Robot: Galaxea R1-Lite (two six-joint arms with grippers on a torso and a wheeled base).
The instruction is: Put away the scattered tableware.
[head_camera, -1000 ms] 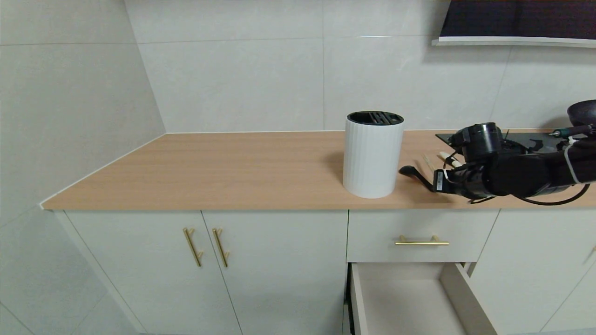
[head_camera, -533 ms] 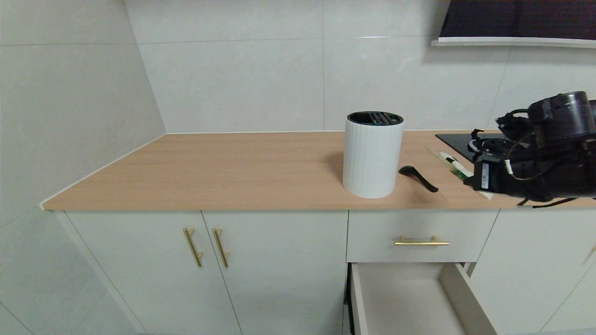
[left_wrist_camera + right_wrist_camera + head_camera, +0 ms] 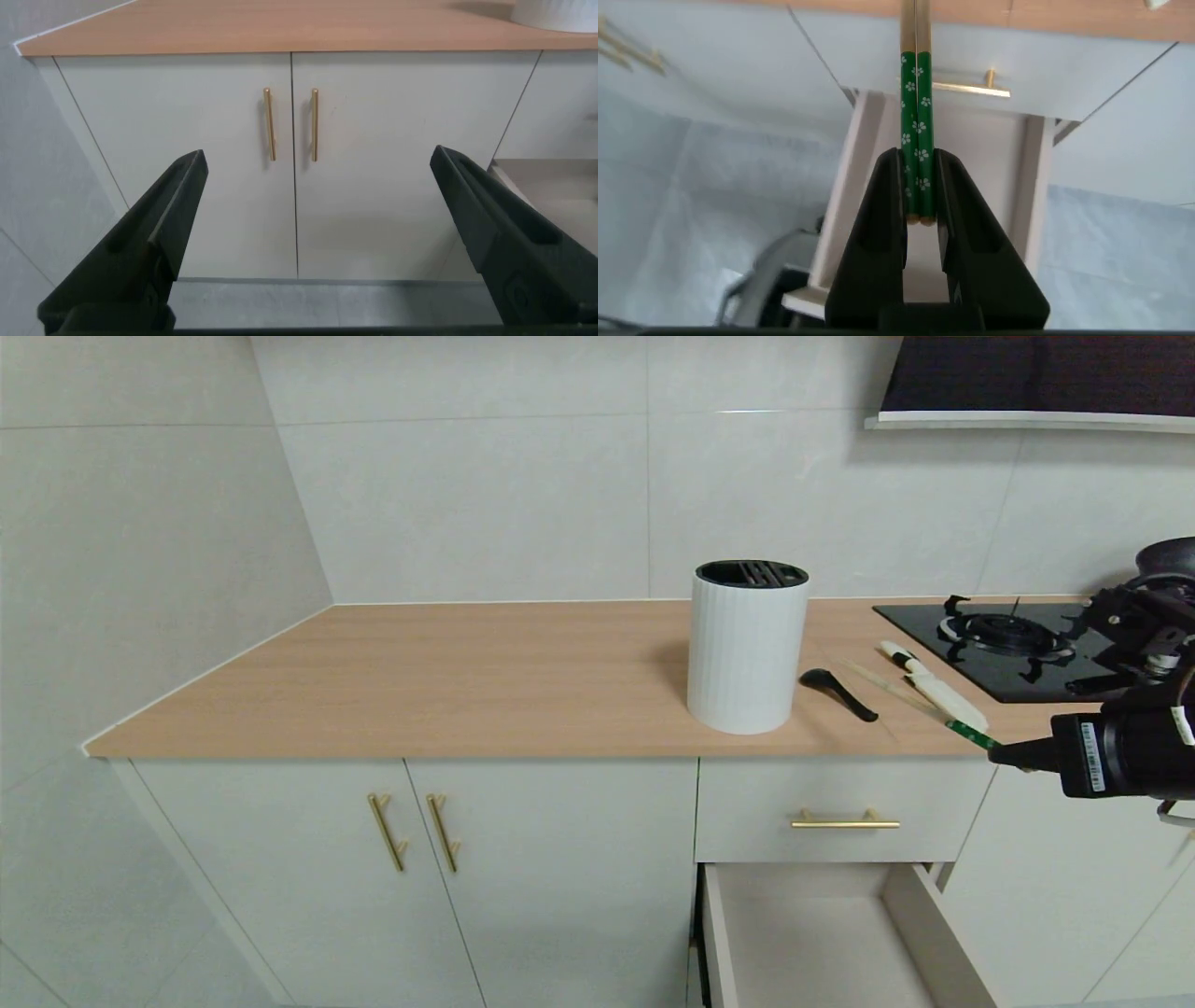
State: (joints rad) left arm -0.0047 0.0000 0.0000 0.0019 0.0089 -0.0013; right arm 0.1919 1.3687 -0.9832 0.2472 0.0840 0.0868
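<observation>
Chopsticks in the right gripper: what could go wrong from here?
1. The right gripper pinches the green-ended wooden chopsticks near their very end, so the long free length could swivel or slip.
2. Their far tips reach over the counter beside the white utensil and black spoon; a swing could knock those.
3. The white ribbed cylindrical holder has a narrow slotted top; the pair may catch on it.
</observation>
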